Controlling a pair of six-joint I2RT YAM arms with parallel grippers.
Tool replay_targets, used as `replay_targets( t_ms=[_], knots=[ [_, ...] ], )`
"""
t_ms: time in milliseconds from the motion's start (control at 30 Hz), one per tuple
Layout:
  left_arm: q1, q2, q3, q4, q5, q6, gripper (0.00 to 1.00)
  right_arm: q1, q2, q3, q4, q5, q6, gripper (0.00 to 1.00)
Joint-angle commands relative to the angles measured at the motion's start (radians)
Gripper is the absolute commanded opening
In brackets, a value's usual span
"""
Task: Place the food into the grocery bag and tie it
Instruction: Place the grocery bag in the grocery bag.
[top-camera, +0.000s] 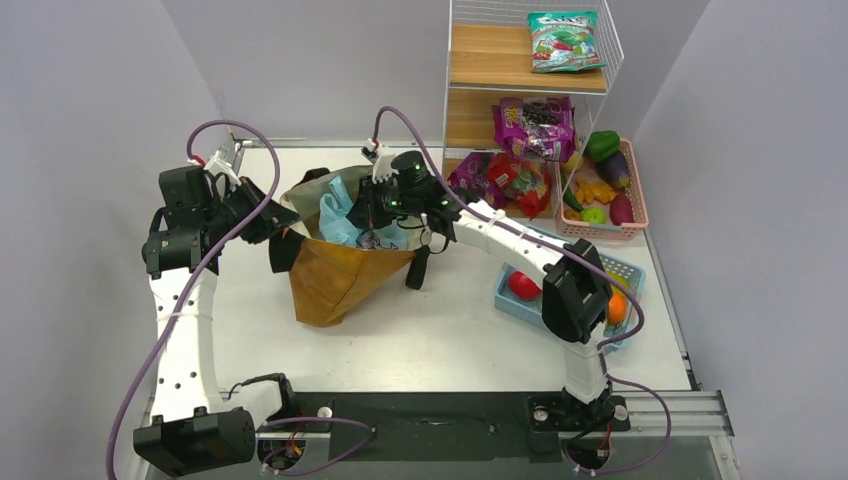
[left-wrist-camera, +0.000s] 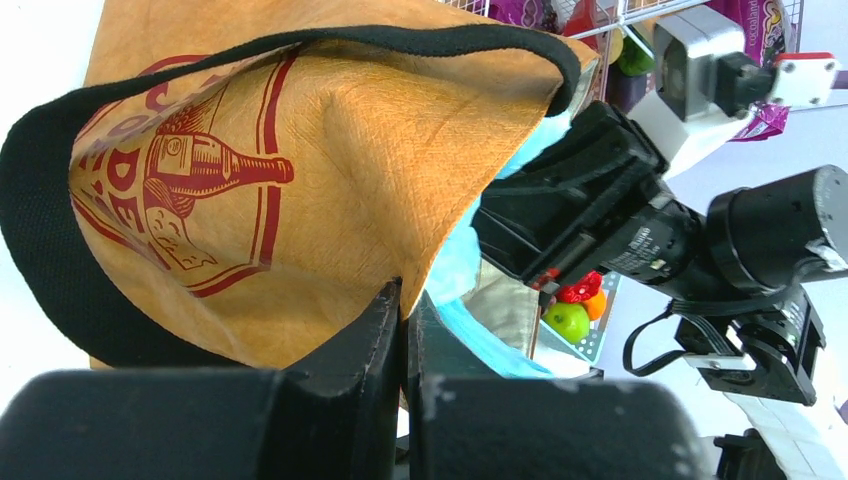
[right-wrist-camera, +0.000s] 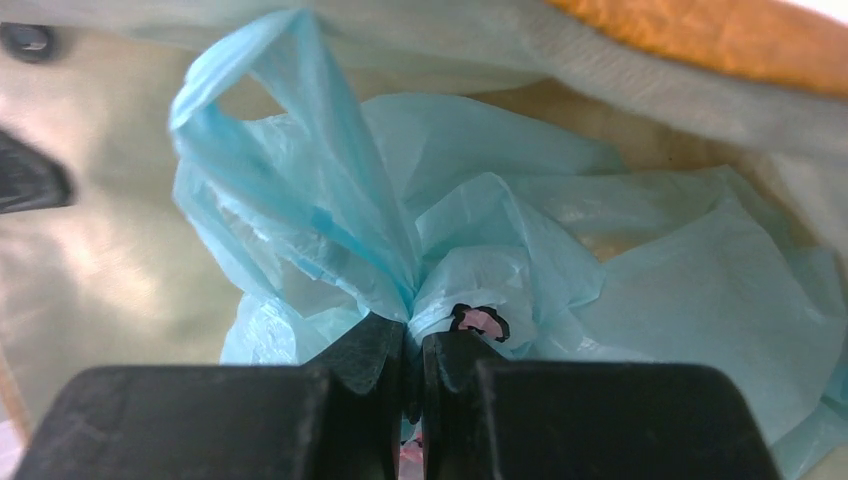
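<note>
Your right gripper (right-wrist-camera: 410, 335) is clamped on the gathered neck of the grocery bag (right-wrist-camera: 500, 230), which sits mid-frame inside the tote (left-wrist-camera: 330, 180), its loop rising upper left, while your left gripper (left-wrist-camera: 405, 310) pinches the tote's rim.

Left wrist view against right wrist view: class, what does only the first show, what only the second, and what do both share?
Only left wrist: the red bottle print on the tote, the right arm, and a green fruit beyond. Only right wrist: the grocery bag gathered at its neck, pinched by the right fingers, one loop handle above. Both: blue bag plastic, tote fabric, shut fingers gripping.
</note>
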Motion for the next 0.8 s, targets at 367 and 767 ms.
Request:
replay_targets(
  t_ms=[367, 767],
  knots=[
    [0.008, -0.021, -0.005, 0.087, 0.057, -0.034, 0.00, 0.067, 0.097, 0.075, -0.197, 0.312, -0.247, 0.00],
    [0.009, -0.023, -0.016, 0.092, 0.054, -0.036, 0.00, 0.074, -0.053, 0.179, -0.456, 0.453, -0.352, 0.55]
  ],
)
